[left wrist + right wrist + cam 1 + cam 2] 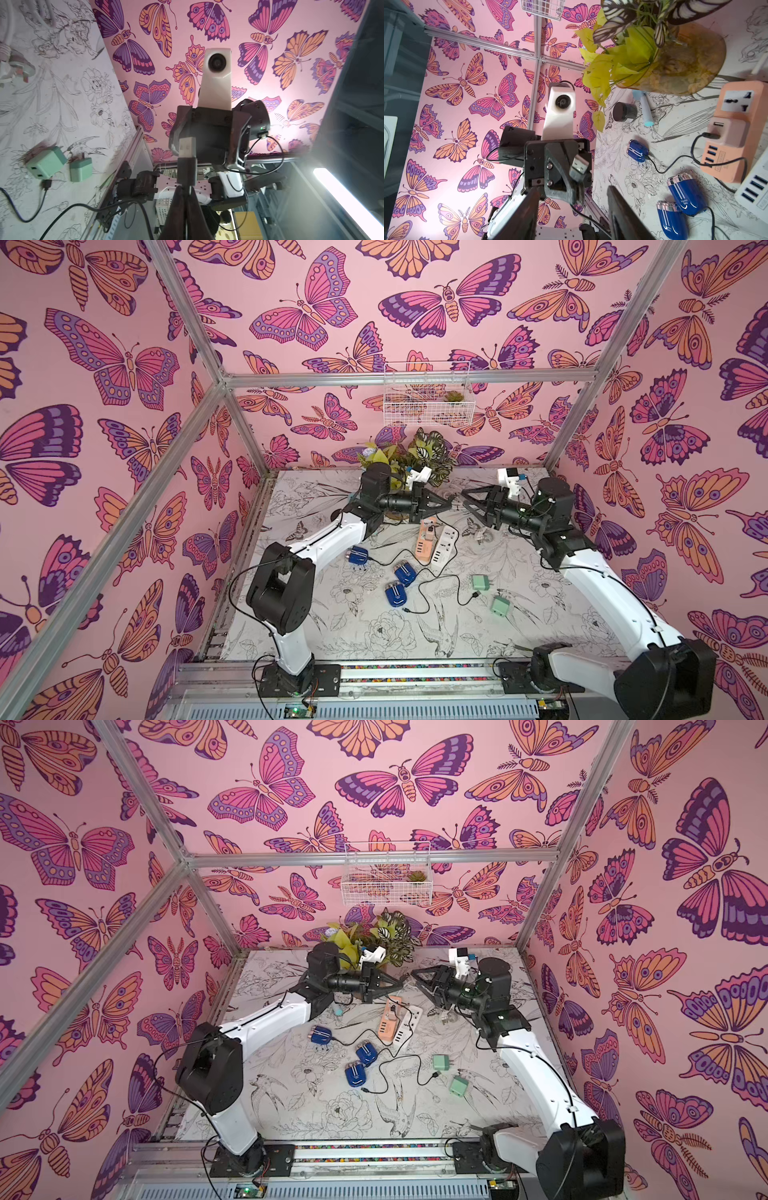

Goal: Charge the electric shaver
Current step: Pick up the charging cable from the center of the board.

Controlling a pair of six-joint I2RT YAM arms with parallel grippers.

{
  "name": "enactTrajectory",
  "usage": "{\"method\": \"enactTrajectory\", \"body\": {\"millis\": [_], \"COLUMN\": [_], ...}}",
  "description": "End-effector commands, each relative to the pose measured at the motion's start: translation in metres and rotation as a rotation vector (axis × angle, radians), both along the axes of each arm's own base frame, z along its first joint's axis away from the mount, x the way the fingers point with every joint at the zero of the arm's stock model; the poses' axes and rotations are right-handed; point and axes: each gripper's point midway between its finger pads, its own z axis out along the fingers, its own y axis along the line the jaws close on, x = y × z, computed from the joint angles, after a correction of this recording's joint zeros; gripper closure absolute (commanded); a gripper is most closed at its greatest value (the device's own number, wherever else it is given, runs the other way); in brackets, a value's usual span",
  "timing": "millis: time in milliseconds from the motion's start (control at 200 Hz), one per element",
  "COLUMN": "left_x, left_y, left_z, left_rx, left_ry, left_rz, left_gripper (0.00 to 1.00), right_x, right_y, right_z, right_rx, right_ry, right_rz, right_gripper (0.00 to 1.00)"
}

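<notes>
left gripper (186, 188) is clamped tight on a usb plug (187, 160), raised near the tabletop's (519, 635) far edge; right gripper (465, 499) faces it, jaws parted, gripping nothing.

Blue shavers (358, 556), peach strip (424, 549), pink butterfly walls (124, 448).

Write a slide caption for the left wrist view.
Left gripper shut on a USB plug, facing the open right gripper.

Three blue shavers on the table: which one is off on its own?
The lone shaver lying nearest the left arm; the other two shavers lie close together, nearer the table's middle.
</notes>
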Motion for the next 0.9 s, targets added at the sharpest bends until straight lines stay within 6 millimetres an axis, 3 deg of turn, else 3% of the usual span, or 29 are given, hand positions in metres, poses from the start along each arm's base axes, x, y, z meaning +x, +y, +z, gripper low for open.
{"method": "enactTrajectory", "body": {"millis": [0,105,250,596,896], "left_x": [-0.008,-0.01,-0.012,-0.013,-0.009], "left_y": [0.001,-0.001,-0.001,-0.006,-0.009], "left_z": [0.01,0.009,0.006,0.002,-0.003], "left_rx": [-0.07,-0.07,-0.062,-0.06,-0.057], "left_ry": [0.026,0.024,0.037,0.056,0.065], "left_rz": [-0.067,-0.085,-0.103,-0.116,-0.104], "left_gripper": [1.0,1.0,1.0,1.0,1.0], "right_x": [-0.005,-0.002,0.004,0.014,0.01], "right_y": [0.001,0.002,0.005,0.012,0.015], "right_z": [0.005,0.001,0.012,0.014,0.012], "right_rx": [0.02,0.018,0.045,0.08,0.09], "right_ry": [-0.047,-0.039,-0.054,-0.043,-0.027], "right_rz": [0.023,0.024,0.035,0.071,0.1], "right_gripper": [0.5,0.5,0.51,0.64,0.78]}}
